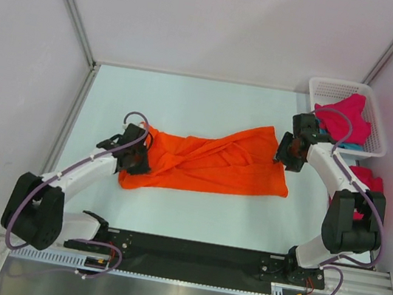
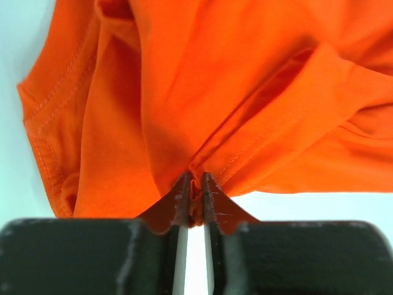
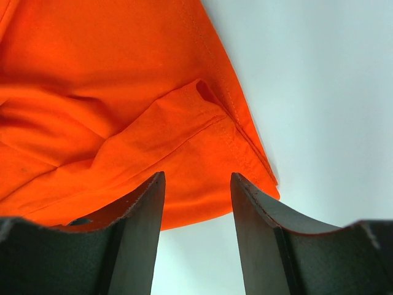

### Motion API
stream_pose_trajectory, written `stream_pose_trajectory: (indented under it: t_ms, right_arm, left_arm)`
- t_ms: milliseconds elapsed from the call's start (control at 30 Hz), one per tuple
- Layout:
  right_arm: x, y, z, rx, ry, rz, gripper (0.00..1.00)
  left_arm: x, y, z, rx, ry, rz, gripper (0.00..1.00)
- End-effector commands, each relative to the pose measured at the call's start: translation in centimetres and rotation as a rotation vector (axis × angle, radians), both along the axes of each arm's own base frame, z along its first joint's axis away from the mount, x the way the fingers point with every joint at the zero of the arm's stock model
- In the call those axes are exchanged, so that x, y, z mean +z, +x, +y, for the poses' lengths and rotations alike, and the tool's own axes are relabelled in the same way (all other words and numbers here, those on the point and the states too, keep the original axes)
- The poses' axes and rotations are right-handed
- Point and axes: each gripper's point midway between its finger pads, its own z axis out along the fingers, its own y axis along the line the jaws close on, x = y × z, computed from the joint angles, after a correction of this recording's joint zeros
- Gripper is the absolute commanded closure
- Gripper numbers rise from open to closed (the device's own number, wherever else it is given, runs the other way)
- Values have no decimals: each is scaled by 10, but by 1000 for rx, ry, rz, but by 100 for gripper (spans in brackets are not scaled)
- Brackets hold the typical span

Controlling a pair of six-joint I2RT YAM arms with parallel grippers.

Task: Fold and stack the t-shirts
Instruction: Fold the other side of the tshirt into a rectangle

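A bright orange t-shirt [image 1: 209, 164] lies crumpled and stretched across the middle of the table. My left gripper [image 1: 138, 155] is at its left end. In the left wrist view its jaws [image 2: 195, 184] are pinched almost together on a small fold of the orange cloth [image 2: 215, 92]. My right gripper [image 1: 285, 153] hovers at the shirt's right end. Its jaws [image 3: 196, 184] stand open over the hemmed edge [image 3: 92, 92] with nothing between them. A magenta-red t-shirt [image 1: 351, 116] is heaped in the basket, with a bit of teal cloth [image 1: 352, 146] under it. Another magenta-red shirt [image 1: 367, 178] lies behind the right arm.
The white mesh basket [image 1: 325, 89] stands at the back right corner of the table. Grey walls with metal posts close in the left, back and right sides. A black rail [image 1: 187, 254] carrying both arm bases runs along the near edge.
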Motion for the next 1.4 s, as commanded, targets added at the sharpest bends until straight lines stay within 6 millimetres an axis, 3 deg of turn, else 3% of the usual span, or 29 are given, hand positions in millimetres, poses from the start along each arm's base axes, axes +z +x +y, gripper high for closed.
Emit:
stream_pose_trajectory:
  t_ms: [0,33,100,200,433,600,833,933,1167,1367]
  right_arm:
    - [11,4,5,13,9,-44,48]
    - [12,3,4,12,5,-45,48]
    - [13,2,3,10,0,-45,48]
    - [14,0,2,8,-1,-42,48]
    - [20,0,2,8,-3,-51,48]
    - [24,-3,-1,1,-20,-56,48]
    - [23,-5,-2,-1,-24,-53,48]
    - [22,-5,-3,-4,-31,-47,48]
    - [18,-6,-3,-2,-30,-39,48]
    - [14,-8,-4,-1,-37,-34,48]
  left_arm:
    - [-5,1,4,44,29,27,77]
    - [-2,3,4,41,32,25,50]
    - [9,12,3,38,36,-7,31]
    - [24,24,2,34,50,-32,22]
    - [59,68,-15,15,17,-147,21]
    - [38,87,-31,-40,-5,-124,21]
    - [-18,77,-50,-78,-53,-38,23]
    - [-31,72,-54,-82,-51,-15,25]
    - [-19,68,-74,-115,-74,-37,31]
    - [-2,66,-65,-86,-10,-61,31]
